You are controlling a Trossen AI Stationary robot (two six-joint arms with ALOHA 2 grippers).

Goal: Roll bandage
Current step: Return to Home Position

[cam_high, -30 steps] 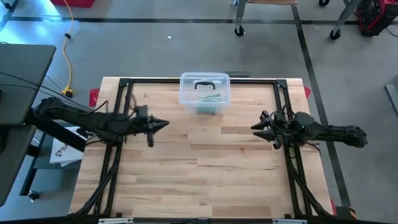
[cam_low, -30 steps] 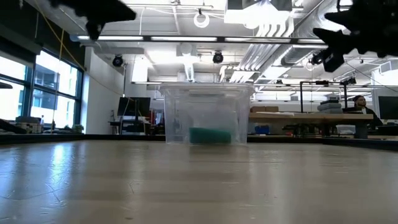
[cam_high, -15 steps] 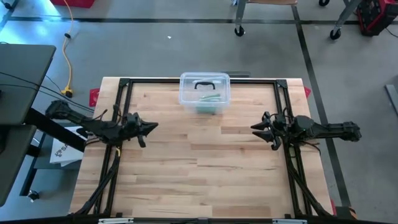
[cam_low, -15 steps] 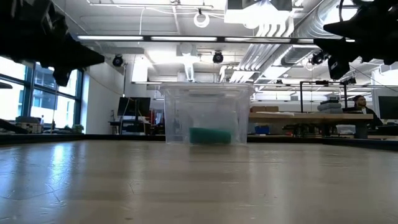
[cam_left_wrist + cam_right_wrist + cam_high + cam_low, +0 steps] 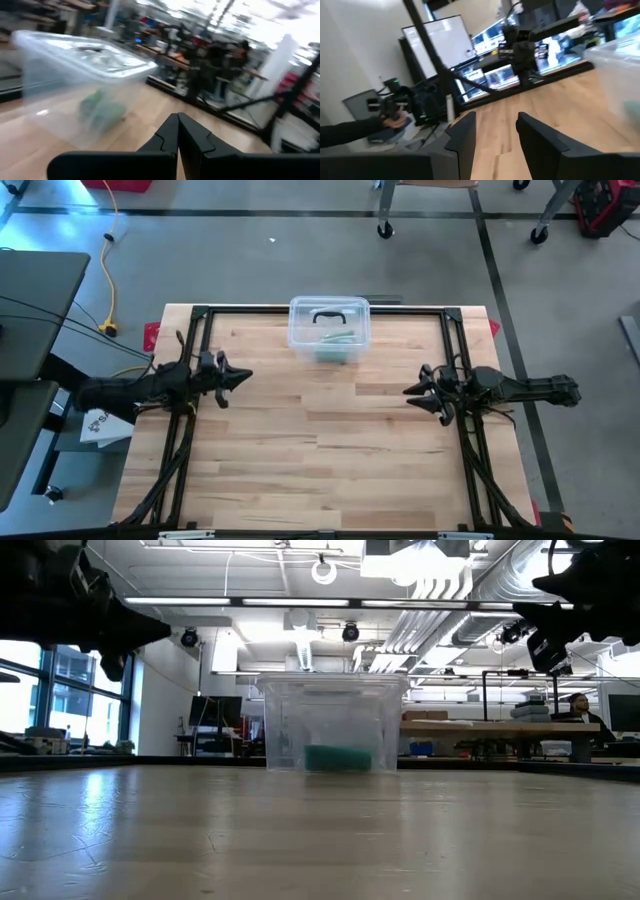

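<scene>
Bandage point(image 5: 338, 338): a green roll lying on its side inside the bin point(image 5: 329, 330). Its long axis runs across the table point(image 5: 330, 460) from left to right. The low view shows it broadside, against the bin's floor.
Bin: stands at the far middle of the table, its lid point(image 5: 329, 310) on. Its longer side runs from left to right.
Left gripper point(image 5: 247, 377): over the table's left edge, pointing inward towards the centre. In its wrist view the two dark fingers point(image 5: 170, 137) meet with no gap between them.
Right gripper point(image 5: 409, 394): over the right edge, pointing inward, well apart from the bin. Its fingers point(image 5: 465, 132) stand apart, with bare wood showing between them.
Change: over the last second the left arm has drawn back towards its side and its tip now lies nearer the edge. The right arm has barely shifted. Bin and roll have not moved.
Materials: the bin is clear, rounded plastic with a dark handle point(image 5: 329, 313) on its lid. The table is pale wooden planks in a black frame. The roll looks soft and matte.
</scene>
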